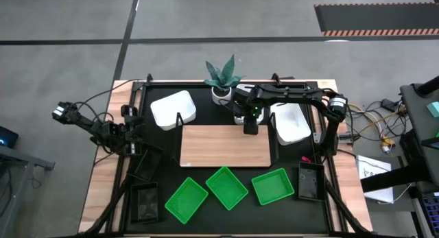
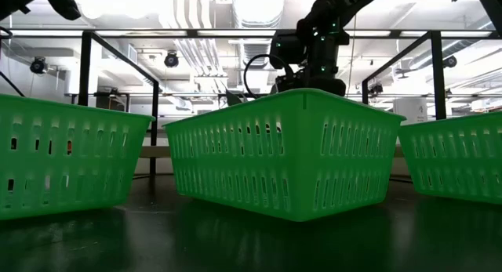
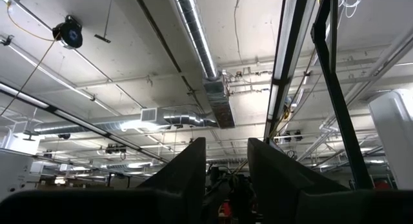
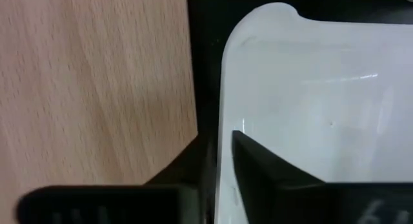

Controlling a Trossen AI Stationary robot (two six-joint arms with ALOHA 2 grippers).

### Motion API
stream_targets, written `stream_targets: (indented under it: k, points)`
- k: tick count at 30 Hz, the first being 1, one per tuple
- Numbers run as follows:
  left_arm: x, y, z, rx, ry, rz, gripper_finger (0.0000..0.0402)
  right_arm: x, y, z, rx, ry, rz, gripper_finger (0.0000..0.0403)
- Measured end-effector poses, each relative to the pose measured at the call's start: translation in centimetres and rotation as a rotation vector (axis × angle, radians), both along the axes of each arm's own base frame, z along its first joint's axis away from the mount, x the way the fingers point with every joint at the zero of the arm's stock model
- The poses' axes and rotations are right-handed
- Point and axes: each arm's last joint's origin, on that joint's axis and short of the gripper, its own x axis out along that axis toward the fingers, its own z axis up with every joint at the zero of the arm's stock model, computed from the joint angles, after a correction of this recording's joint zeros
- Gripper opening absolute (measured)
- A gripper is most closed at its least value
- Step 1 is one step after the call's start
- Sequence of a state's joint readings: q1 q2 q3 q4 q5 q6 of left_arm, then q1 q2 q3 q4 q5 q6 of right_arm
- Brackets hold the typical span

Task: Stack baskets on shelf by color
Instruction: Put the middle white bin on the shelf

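Note:
The wooden shelf (image 1: pixel 223 146) lies on the black mat. One white basket (image 1: pixel 173 110) stands at its far left and another (image 1: pixel 289 123) at its right. Three green baskets (image 1: pixel 227 187) stand in a row near the front edge. Black baskets lie at the left (image 1: pixel 146 162) and at the right (image 1: pixel 310 181). My right gripper (image 1: pixel 251 126) points down at the shelf's far edge, by the middle white basket behind it. It is open. In the right wrist view (image 4: pixel 216 179) one finger is over the basket's inside and one is outside its wall. My left gripper (image 3: pixel 226 162) is open, empty and pointing up at the table's left edge. My right gripper's fingers stand on either side of the middle white basket's wall on the shelf side (image 4: pixel 224 140), coming from above. One finger (image 4: pixel 264 175) is over the inside, the other is over the gap beside the shelf. I cannot tell whether they touch the wall.
A white plant pot (image 1: pixel 221 94) with a green plant stands just behind the shelf's far edge, close to my right arm. The black frame posts stand at the shelf's left and right ends. In the low view the green baskets (image 2: pixel 286 150) fill the foreground.

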State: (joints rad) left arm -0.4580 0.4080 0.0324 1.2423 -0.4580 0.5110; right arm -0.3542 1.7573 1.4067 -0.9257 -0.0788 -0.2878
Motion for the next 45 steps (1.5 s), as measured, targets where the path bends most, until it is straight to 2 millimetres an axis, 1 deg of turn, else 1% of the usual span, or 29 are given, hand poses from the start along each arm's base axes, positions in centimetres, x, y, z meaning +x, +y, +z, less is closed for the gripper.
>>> stream_targets:
  k: [2, 5, 11, 15, 20, 25, 31, 37, 40, 45]
  points:
    - [0.0, 0.0, 0.0, 0.0, 0.0, 0.0, 0.0099, 0.0, 0.0, 0.0, 0.001, 0.001, 0.0, 0.0017]
    - [0.0, 0.0, 0.0, 0.0, 0.0, 0.0, 0.0099, 0.0, 0.0, 0.0, 0.0, 0.001, 0.0, 0.001]
    - [0.0, 0.0, 0.0, 0.0, 0.0, 0.0, 0.0099, 0.1, 0.0, 0.4, -0.004, -0.002, -0.007, 0.0009]
    - [0.0, 0.0, 0.0, 0.0, 0.0, 0.0, 0.0099, 0.0, 0.0, 1.4, -0.069, 0.004, -0.016, 0.0009]
    - [0.0, 0.0, 0.0, 0.0, 0.0, 0.0, 0.0099, -0.1, 0.0, 2.5, -0.107, 0.053, -0.026, 0.0009]
    - [0.0, 0.0, 0.0, 0.0, 0.0, 0.0, 0.0099, -0.1, 0.5, 3.5, -0.17, 0.079, -0.02, 0.0009]
    - [0.0, 0.0, 0.0, 0.0, 0.001, 0.0, 0.0099, -0.4, 1.7, 5.1, -0.215, 0.061, -0.013, 0.0009]
    - [0.0, 0.0, 0.0, 0.001, 0.001, 0.001, 0.0099, -1.3, 3.1, 7.0, -0.218, 0.027, -0.034, 0.0009]
    - [0.0, 0.0, 0.0, 0.001, 0.0, 0.001, 0.0099, -1.7, 4.0, 7.9, -0.214, 0.007, -0.049, 0.0009]
    - [0.0, 0.0, 0.0, 0.001, 0.0, 0.001, 0.0099, -2.2, 6.4, 9.0, -0.199, -0.016, -0.059, 0.0009]
